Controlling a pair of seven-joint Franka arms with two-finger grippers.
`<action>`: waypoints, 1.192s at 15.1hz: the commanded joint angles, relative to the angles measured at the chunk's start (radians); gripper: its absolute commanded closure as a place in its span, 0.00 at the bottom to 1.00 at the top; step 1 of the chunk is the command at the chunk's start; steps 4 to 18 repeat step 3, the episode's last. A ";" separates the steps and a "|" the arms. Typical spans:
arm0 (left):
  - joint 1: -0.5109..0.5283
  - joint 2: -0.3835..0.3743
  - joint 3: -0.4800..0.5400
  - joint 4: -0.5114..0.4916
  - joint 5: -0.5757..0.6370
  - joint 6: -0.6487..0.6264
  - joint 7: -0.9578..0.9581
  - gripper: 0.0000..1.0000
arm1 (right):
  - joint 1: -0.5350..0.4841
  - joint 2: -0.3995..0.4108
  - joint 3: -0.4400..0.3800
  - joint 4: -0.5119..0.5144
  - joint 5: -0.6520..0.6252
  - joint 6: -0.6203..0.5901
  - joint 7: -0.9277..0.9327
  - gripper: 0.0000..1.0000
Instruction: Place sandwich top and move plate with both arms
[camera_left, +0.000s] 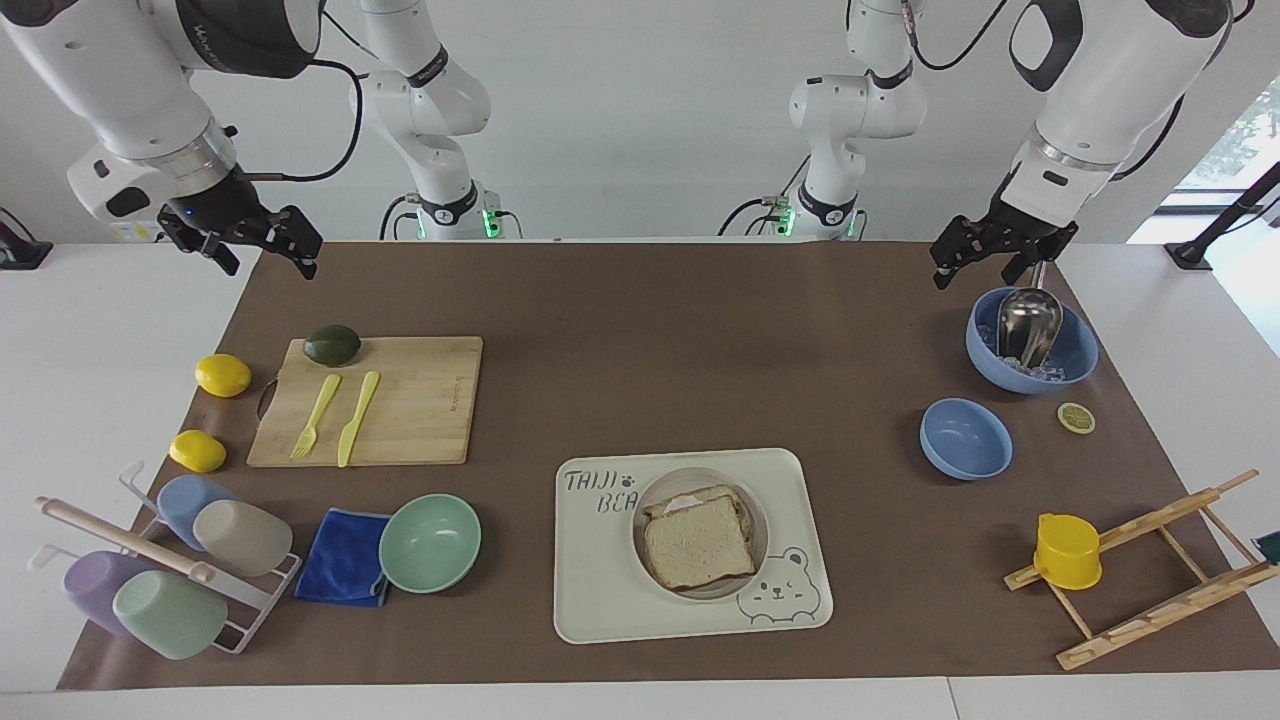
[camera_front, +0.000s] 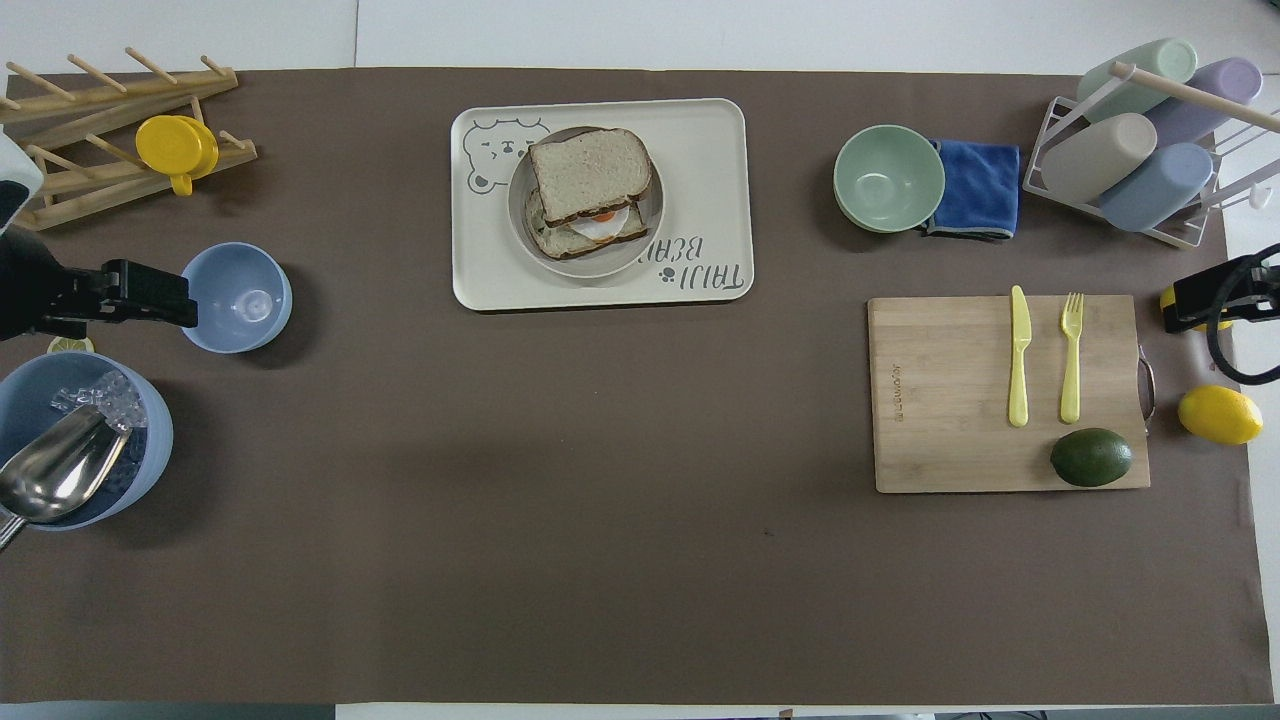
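The sandwich top (camera_left: 698, 543) lies on a bread slice with a fried egg (camera_front: 597, 226), a little askew, in the small round plate (camera_left: 761, 520). The plate stands on the cream bear tray (camera_left: 600, 590). In the overhead view the sandwich top (camera_front: 590, 172) covers most of the plate (camera_front: 653, 215). My left gripper (camera_left: 985, 262) hangs open and empty, raised by the blue ice bowl (camera_left: 1075, 350). My right gripper (camera_left: 268, 250) hangs open and empty, raised over the mat's edge at the right arm's end. Both are well away from the plate.
A small blue bowl (camera_left: 965, 437), a lemon slice (camera_left: 1076, 417) and a wooden rack with a yellow cup (camera_left: 1067, 550) are at the left arm's end. A cutting board (camera_left: 420, 400) with fork, knife and avocado, two lemons, a green bowl (camera_left: 430, 542), a blue cloth and a cup rack are at the right arm's end.
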 joint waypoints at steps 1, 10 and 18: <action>0.008 -0.001 0.006 0.007 -0.023 0.003 0.007 0.00 | -0.009 -0.022 0.006 -0.020 0.017 0.003 0.008 0.00; 0.006 -0.001 0.006 0.008 -0.025 0.005 0.007 0.00 | -0.009 -0.022 0.004 -0.020 0.017 0.003 0.008 0.00; 0.006 -0.001 0.006 0.008 -0.025 0.005 0.007 0.00 | -0.009 -0.022 0.004 -0.020 0.017 0.003 0.008 0.00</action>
